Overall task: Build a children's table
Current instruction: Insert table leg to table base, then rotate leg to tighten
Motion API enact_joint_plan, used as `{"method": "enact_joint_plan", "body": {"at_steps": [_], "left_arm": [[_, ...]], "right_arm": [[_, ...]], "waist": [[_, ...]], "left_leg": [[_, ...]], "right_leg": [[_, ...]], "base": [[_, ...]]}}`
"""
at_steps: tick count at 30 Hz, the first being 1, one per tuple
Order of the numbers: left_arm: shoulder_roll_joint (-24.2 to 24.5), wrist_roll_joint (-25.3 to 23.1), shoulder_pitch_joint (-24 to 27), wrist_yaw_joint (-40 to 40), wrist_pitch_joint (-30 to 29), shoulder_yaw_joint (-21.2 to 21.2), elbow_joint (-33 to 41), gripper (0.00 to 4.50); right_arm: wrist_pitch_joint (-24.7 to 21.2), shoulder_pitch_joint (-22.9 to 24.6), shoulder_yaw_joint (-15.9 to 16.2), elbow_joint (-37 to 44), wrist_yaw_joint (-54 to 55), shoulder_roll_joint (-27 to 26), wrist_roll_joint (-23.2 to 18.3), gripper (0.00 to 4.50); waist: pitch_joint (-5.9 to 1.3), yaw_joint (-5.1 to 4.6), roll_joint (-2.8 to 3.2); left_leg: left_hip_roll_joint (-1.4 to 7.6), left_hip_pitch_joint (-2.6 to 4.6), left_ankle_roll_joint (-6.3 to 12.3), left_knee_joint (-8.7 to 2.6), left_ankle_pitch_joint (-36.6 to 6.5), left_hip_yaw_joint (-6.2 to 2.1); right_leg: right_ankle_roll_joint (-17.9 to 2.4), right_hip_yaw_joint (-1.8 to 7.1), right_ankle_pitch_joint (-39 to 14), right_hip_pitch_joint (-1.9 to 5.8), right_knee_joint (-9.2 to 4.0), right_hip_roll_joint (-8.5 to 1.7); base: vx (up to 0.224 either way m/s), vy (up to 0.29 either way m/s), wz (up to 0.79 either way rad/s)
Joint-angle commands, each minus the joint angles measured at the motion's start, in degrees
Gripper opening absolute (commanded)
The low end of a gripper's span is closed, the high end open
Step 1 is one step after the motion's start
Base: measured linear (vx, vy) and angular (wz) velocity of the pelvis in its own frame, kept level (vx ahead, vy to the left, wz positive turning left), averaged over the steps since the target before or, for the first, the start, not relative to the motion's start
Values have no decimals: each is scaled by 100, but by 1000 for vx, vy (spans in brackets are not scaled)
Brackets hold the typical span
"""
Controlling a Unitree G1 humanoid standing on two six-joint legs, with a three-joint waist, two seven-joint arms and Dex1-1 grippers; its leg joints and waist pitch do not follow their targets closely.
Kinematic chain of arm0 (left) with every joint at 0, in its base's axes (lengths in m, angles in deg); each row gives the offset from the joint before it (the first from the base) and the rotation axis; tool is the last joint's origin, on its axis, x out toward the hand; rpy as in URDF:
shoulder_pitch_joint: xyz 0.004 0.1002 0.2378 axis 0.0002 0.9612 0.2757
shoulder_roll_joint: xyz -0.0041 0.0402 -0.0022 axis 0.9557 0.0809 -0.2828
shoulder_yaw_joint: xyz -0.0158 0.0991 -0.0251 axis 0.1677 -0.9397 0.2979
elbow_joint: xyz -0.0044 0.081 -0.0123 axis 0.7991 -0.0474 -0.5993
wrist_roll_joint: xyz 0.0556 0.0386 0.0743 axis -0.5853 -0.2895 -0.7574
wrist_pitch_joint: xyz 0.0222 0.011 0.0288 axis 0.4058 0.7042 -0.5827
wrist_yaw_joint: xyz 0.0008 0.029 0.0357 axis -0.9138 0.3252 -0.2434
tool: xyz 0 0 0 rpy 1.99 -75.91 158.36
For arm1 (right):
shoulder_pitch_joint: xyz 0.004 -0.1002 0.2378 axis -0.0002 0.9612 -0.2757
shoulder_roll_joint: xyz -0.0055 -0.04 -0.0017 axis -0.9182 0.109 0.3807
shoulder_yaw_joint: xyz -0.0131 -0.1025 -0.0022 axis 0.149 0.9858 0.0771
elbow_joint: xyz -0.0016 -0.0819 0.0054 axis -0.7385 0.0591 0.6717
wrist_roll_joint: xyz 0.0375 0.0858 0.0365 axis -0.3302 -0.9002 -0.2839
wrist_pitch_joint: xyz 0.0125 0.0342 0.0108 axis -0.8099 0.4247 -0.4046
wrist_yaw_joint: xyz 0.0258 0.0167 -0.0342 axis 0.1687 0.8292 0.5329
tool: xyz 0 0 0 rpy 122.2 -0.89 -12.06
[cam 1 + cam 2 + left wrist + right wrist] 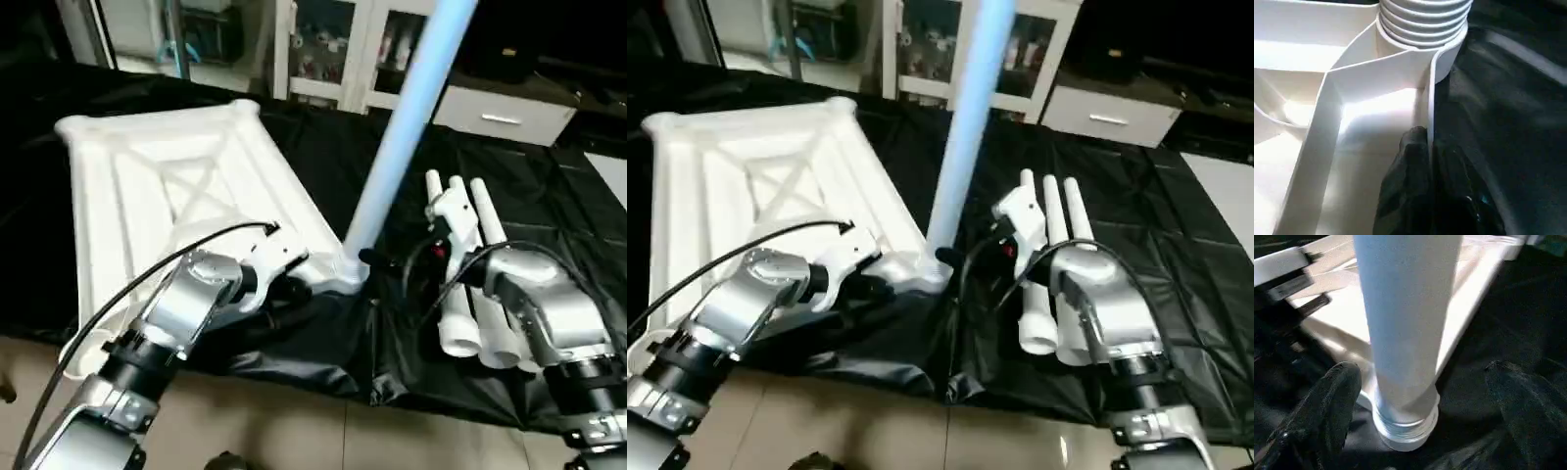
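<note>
**Tabletop with 1 leg standing in a corner socket**

A worktable [549,186] draped in black cloth fills the scene, with white cabinets [333,49] behind it at the far side and pale floor along the near edge. On the left half of the cloth lies the tabletop [167,186], white, underside up, its ribs forming an X between raised rims. At its near right corner a round socket [349,268] holds 1 leg [407,127], a white tube that rises out of the top of the head views, leaning slightly to the right. The left wrist view shows the ribbed threads of this leg's base sitting in the socket collar. To the right of the standing leg, 3 spare legs [468,294] lie side by side on the cloth, their open ends toward the near edge.

The left gripper [1425,161] is clenched on the thin rim wall of the tabletop just beside the socket, 1 black finger on each face of the wall. The right gripper [1420,396] stands released, its 2 black fingers [1327,401] spread wide on either side of the leg's base and apart from it. The silver right forearm [549,304] lies over the spare legs, and the silver left forearm [186,299] reaches in from the near left.
</note>
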Motion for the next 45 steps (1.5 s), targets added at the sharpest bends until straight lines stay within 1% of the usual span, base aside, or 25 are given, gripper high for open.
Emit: {"method": "enact_joint_plan", "body": {"at_steps": [1, 2, 3, 6, 8, 10, 16, 19, 20, 23, 25, 27, 28, 32, 34, 35, 36, 38, 39, 40, 41, 42, 43, 44, 45], "left_arm": [[77, 131, 212, 430, 42, -377, 62, 0], [150, 124, 256, 535, 72, -429, 117, 0], [183, 122, 275, 590, 90, -450, 146, 0], [235, 112, 299, 672, 102, -481, 188, 0], [293, 104, 330, 773, 154, -516, 254, 0], [327, 123, 347, 843, 184, -542, 306, 0], [519, 129, 392, 1146, 292, -724, 484, 0], [534, 98, 392, 1169, 308, -734, 479, 0], [541, 81, 384, 1164, 325, -731, 461, 0], [558, 78, 372, 1160, 340, -740, 452, 0], [569, 79, 365, 1156, 348, -747, 448, 0], [575, 71, 359, 1155, 359, -750, 440, 0], [575, 68, 358, 1156, 362, -750, 435, 0], [572, 66, 342, 1154, 366, -755, 411, 0], [572, 66, 339, 1153, 369, -757, 406, 0], [571, 68, 335, 1153, 369, -757, 400, 0], [571, 71, 327, 1155, 371, -759, 391, 0], [570, 71, 320, 1158, 374, -760, 384, 0], [569, 70, 316, 1159, 375, -760, 379, 0], [569, 69, 313, 1161, 378, -762, 375, 0], [573, 68, 307, 1168, 383, -764, 368, 0], [573, 68, 307, 1168, 383, -764, 368, 0], [574, 67, 300, 1170, 390, -765, 358, 0], [577, 68, 300, 1176, 392, -768, 359, 0], [580, 68, 300, 1180, 392, -770, 359, 0]], "right_arm": [[32, 101, 84, 198, -480, 260, -134, 441], [41, 128, 142, 245, -659, 348, -162, 441], [55, 137, 166, 256, -735, 384, -174, 441], [79, 144, 205, 255, -869, 423, -186, 441], [187, 146, 272, 201, -1012, 447, -140, 441], [267, 134, 302, 138, -1051, 442, -106, 441], [715, 39, 530, -110, -1311, 438, 72, 441], [852, -1, 588, -214, -1388, 434, 149, 441], [980, -40, 642, -327, -1427, 415, 214, 441], [1166, -91, 713, -488, -1476, 380, 271, 441], [1230, -124, 735, -558, -1512, 323, 257, 441], [1260, -165, 740, -622, -1572, 252, 218, 415], [1276, -181, 742, -645, -1582, 237, 220, 415], [1387, -259, 752, -815, -1667, 196, 219, 375], [1406, -268, 750, -845, -1684, 189, 216, 362], [1421, -276, 748, -875, -1697, 180, 213, 340], [1453, -287, 741, -927, -1723, 160, 228, 340], [1470, -289, 745, -946, -1732, 154, 240, 324], [1488, -290, 753, -963, -1738, 152, 248, 307], [1510, -292, 767, -979, -1748, 157, 255, 307], [1535, -302, 785, -1006, -1755, 161, 266, 287], [1535, -302, 785, -1006, -1755, 161, 266, 280], [1567, -321, 797, -1052, -1767, 161, 274, 273], [1577, -329, 799, -1069, -1772, 158, 279, 263], [1584, -334, 800, -1081, -1775, 156, 282, 263]], "waist": [[-338, -22, 35], [-341, -20, 27], [-334, -41, 24], [-339, -43, 29], [-337, -37, 31], [-343, -33, 36], [-344, -32, 34], [-346, -31, 24], [-345, -32, 36], [-343, -32, 34], [-354, -34, 21], [-354, -45, 28], [-357, -41, 27], [-356, -39, 39], [-357, -40, 34], [-356, -41, 35], [-357, -39, 44], [-358, -43, 36], [-360, -43, 37], [-364, -41, 37], [-364, -39, 41], [-366, -40, 40], [-364, -38, 56], [-364, -41, 47], [-363, -39, 52]], "left_leg": [[231, 171, -98, -404, -1493, -104], [230, 163, -64, -403, -1463, -105], [223, 149, -48, -406, -1438, -99], [225, 163, -42, -392, -1437, -96], [232, 170, -57, -397, -1488, -100], [236, 173, -76, -396, -1470, -104], [229, 183, -81, -391, -1525, -94], [226, 173, -97, -390, -1523, -97], [230, 178, -100, -391, -1548, -101], [227, 184, -111, -390, -1611, -102], [227, 179, -91, -381, -1580, -101], [222, 172, -67, -380, -1542, -104], [225, 178, -60, -377, -1524, -104], [226, 181, -61, -375, -1500, -103], [222, 182, -74, -374, -1550, -102], [222, 180, -80, -376, -1573, -104], [223, 181, -84, -378, -1583, -107], [221, 178, -80, -375, -1576, -106], [220, 174, -80, -374, -1570, -107], [221, 179, -81, -370, -1561, -106], [220, 176, -81, -371, -1544, -107], [220, 175, -77, -370, -1523, -108], [219, 177, -76, -371, -1519, -109], [218, 180, -71, -369, -1533, -106], [218, 178, -74, -370, -1545, -107]], "right_leg": [[-1083, 178, -941, 199, -382, -273], [-1095, 173, -901, 208, -373, -266], [-1110, 177, -911, 204, -374, -268], [-1168, 177, -931, 195, -373, -272], [-1172, 177, -1026, 189, -379, -279], [-1185, 174, -977, 188, -367, -277], [-1225, 173, -971, 180, -367, -268], [-1222, 172, -975, 190, -358, -268], [-1227, 172, -989, 185, -360, -271], [-1226, 174, -1053, 185, -366, -270], [-1244, 172, -985, 191, -355, -272], [-1271, 167, -925, 193, -346, -259], [-1279, 167, -902, 192, -340, -265], [-1296, 167, -859, 192, -332, -261], [-1303, 164, -900, 193, -338, -258], [-1300, 166, -911, 197, -339, -259], [-1297, 165, -915, 198, -337, -259], [-1303, 166, -892, 197, -337, -258], [-1304, 165, -893, 201, -334, -262], [-1310, 165, -886, 200, -334, -264], [-1313, 163, -863, 203, -331, -262], [-1315, 163, -835, 206, -327, -259], [-1320, 163, -820, 204, -325, -257], [-1332, 161, -810, 202, -327, -251], [-1332, 162, -821, 205, -328, -255]], "base": [[0, 0, 0], [0, 0, 0], [0, 0, 0], [0, 0, 0], [0, 0, 0], [0, 0, 0], [0, 0, 0], [0, 0, 0], [0, 0, 0], [0, 0, 0], [0, 0, 0], [0, 0, 0], [0, 0, 0], [0, 0, 0], [0, 0, 0], [0, 0, 0], [0, 0, 0], [0, 0, 0], [0, 0, 0], [0, 0, 0], [0, 0, 0], [0, 0, 0], [0, 0, 0], [0, 0, 0], [0, 0, 0]]}}
